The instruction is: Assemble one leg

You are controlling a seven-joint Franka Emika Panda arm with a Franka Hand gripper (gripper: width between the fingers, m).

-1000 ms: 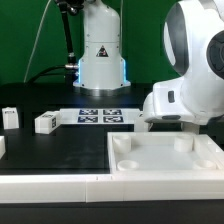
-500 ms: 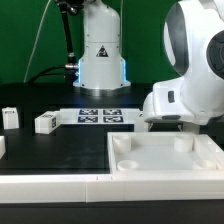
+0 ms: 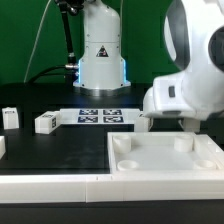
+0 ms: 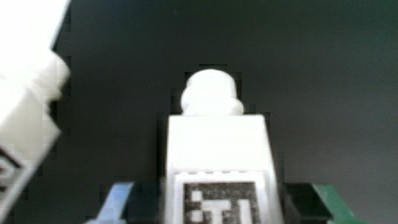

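Observation:
In the wrist view my gripper point(image 4: 215, 205) is shut on a leg point(image 4: 217, 140), a white post with a black-and-white tag point(image 4: 217, 200) on its face and a rounded peg at its far end. One finger point(image 4: 121, 200) shows on each side of it. In the exterior view the arm's white body hides most of the held leg, and the gripper point(image 3: 186, 124) hangs just behind the far right corner of the large white tabletop point(image 3: 150, 172). Two more legs point(image 3: 45, 123) point(image 3: 10, 117) stand on the black table at the exterior view's left.
The marker board point(image 3: 100, 115) lies at the back middle, in front of the arm's white base point(image 3: 100, 55). Another white part point(image 3: 2, 147) shows at the left edge. In the wrist view a white piece point(image 4: 27, 110) lies beside the held leg.
The arm's wrist has lifted a little and shifted slightly towards the exterior view's right. The parts on the table have not moved.

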